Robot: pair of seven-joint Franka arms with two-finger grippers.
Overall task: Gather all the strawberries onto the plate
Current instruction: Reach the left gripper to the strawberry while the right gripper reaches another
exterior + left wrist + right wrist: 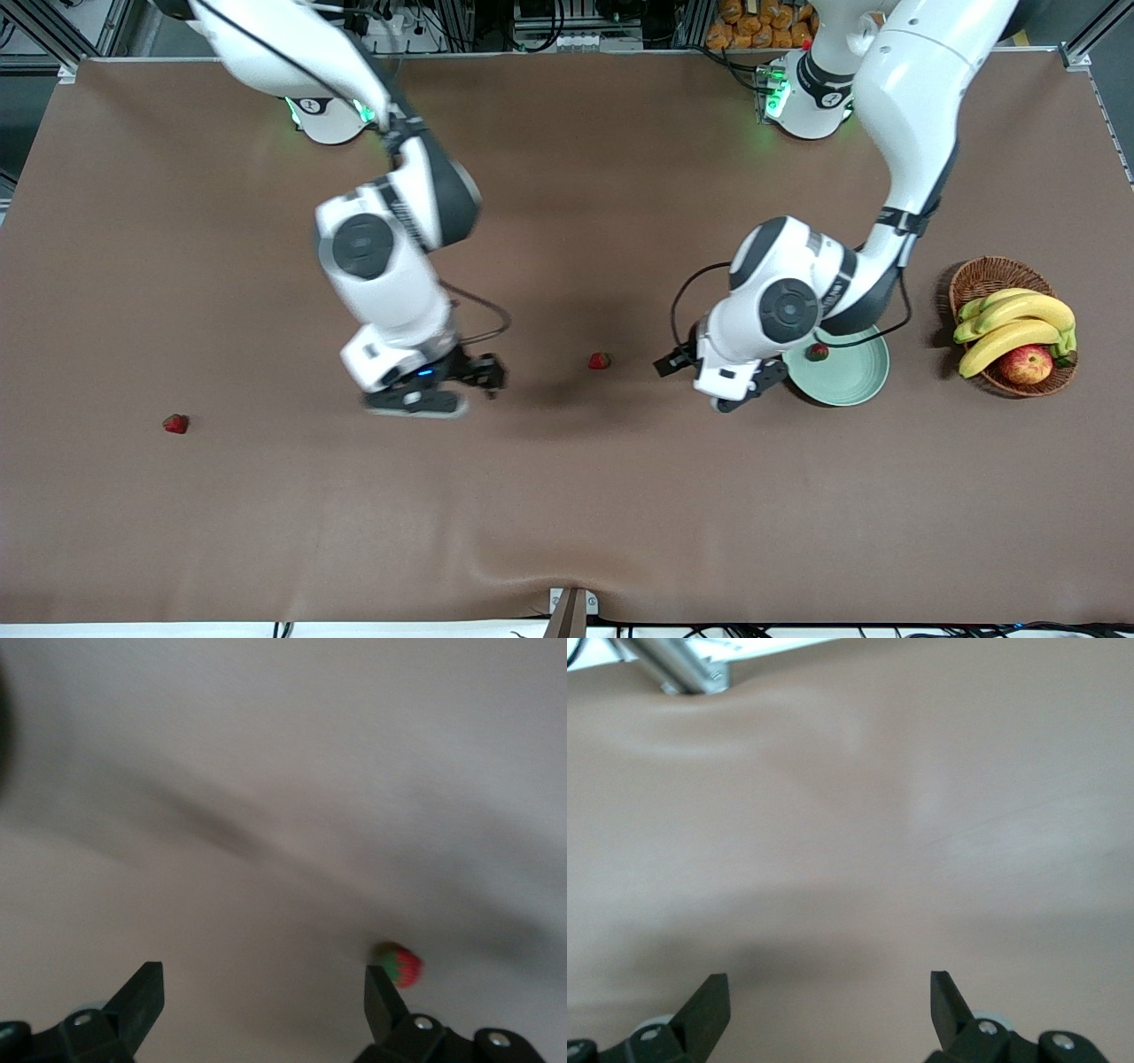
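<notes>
Three strawberries show in the front view. One (817, 352) lies in the mint-green plate (855, 383) toward the left arm's end. One (600, 361) lies on the table between the two grippers. One (175, 424) lies toward the right arm's end. My left gripper (719, 390) hangs open and empty beside the plate's rim. In the left wrist view (263, 992) a strawberry (403, 964) lies just past one fingertip (383, 992). My right gripper (443, 394) is open and empty over bare table, also in the right wrist view (828, 997).
A brown wicker basket (983, 276) with bananas (1019, 323) and an apple (1026, 363) stands beside the plate at the left arm's end. A metal bracket (569, 611) sits at the table's front edge and also shows in the right wrist view (678, 669).
</notes>
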